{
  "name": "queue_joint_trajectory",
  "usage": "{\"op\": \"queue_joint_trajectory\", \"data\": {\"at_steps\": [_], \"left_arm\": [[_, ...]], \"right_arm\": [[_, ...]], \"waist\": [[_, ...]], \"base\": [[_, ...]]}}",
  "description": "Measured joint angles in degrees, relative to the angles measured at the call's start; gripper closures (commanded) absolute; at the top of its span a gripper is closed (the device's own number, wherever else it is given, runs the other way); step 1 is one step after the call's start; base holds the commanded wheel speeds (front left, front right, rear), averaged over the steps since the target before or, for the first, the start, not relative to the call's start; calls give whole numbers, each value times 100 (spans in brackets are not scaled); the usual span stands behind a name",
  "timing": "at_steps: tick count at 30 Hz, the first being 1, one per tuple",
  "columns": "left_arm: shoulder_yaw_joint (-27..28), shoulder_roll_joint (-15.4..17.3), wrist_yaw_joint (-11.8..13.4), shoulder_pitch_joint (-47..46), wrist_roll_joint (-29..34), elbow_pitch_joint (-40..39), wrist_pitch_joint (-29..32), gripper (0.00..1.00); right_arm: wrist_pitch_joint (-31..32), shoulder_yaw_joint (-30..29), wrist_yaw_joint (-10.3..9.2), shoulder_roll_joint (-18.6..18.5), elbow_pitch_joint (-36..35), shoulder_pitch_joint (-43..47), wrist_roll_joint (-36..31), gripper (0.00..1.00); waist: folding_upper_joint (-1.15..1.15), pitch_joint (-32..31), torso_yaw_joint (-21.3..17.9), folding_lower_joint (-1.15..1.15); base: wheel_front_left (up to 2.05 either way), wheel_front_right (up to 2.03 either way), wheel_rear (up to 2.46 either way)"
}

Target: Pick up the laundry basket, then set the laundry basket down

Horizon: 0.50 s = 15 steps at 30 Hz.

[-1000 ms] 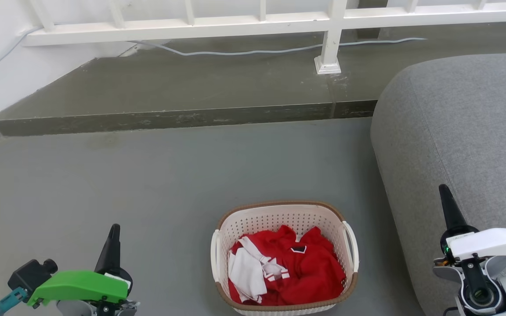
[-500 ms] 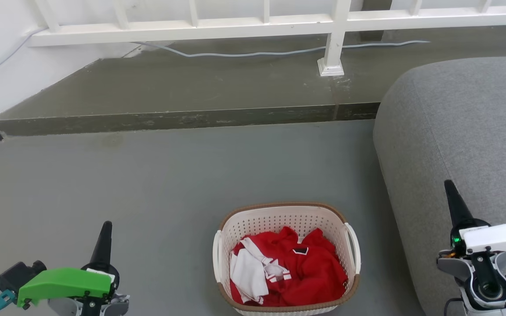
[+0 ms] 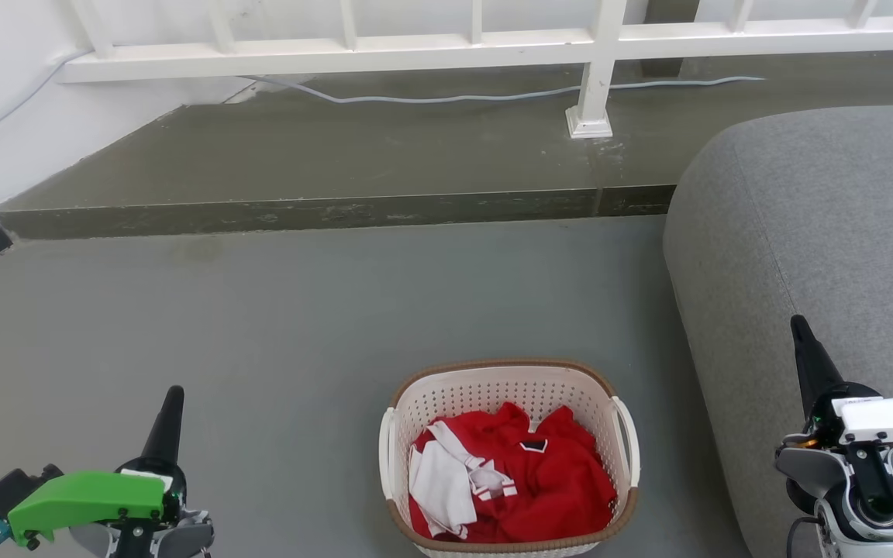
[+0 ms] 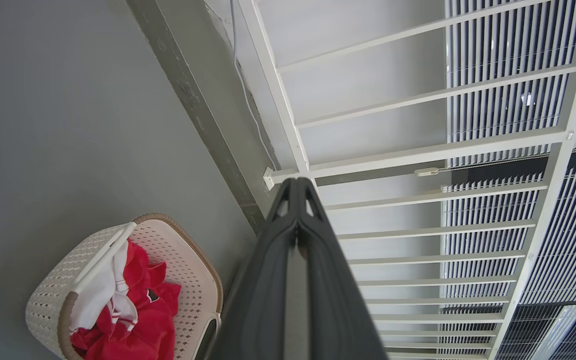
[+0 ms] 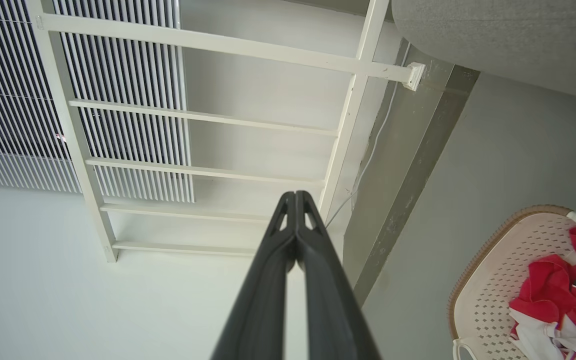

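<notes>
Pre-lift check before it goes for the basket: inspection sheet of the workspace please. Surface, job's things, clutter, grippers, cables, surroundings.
Surface: grey floor, flat, with a raised step behind it.
Job's things: laundry basket upright on the floor between the grippers; red and white clothes inside; neither handle is held.
Clutter: nothing seen.
Grippers: left gripper shut, to the basket's left, apart from it; right gripper shut, to its right, seen against the grey sofa, apart from the basket.
Cables: pale cable lies along the raised step under the white railing, away from the basket.
Surroundings: sofa close on the basket's right; railing and wall behind.
</notes>
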Motion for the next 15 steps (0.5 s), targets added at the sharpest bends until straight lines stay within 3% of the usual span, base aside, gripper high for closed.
{"op": "queue_joint_trajectory", "data": {"at_steps": [15], "left_arm": [[220, 37, -144, -62, -1022, 123, 216, 100]], "right_arm": [[255, -224, 2, 77, 18, -77, 947, 100]], "waist": [[0, -32, 55, 0]], "base": [[0, 0, 0]]}}
